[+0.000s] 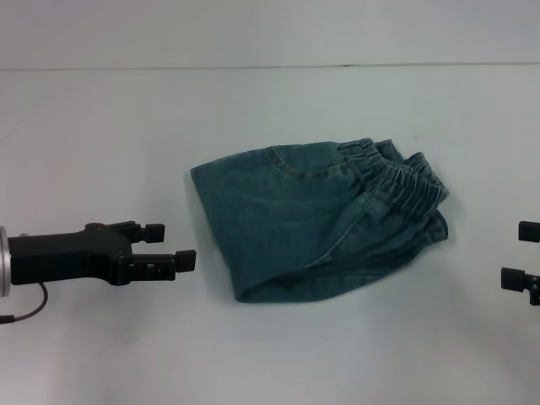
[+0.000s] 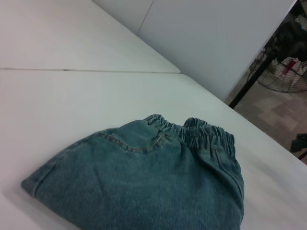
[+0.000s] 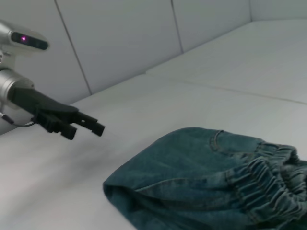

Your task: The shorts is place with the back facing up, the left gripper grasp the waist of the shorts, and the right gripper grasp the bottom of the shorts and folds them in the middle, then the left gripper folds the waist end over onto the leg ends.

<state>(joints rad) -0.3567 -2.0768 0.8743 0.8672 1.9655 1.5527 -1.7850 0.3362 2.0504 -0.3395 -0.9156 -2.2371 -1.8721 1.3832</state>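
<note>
The blue-green denim shorts (image 1: pixel 312 221) lie folded into a compact bundle in the middle of the white table (image 1: pixel 101 126). The ruffled elastic waist (image 1: pixel 403 175) rests on top at the bundle's right end, and the folded edge faces left. Stacked layers show under the waist, but I cannot make out the leg ends there. My left gripper (image 1: pixel 173 245) hovers left of the shorts, open and empty, a short gap from the fold. Only the fingertips of my right gripper (image 1: pixel 521 255) show at the right edge, open and apart from the cloth. The wrist views show the shorts (image 2: pixel 144 187) (image 3: pixel 201 187) and the waist (image 2: pixel 204 136) (image 3: pixel 268 182).
The table's far edge meets a pale wall (image 1: pixel 270 34). In the left wrist view a floor fan (image 2: pixel 288 72) stands beyond the table's right side. The right wrist view shows the left gripper (image 3: pixel 86 125) over the table.
</note>
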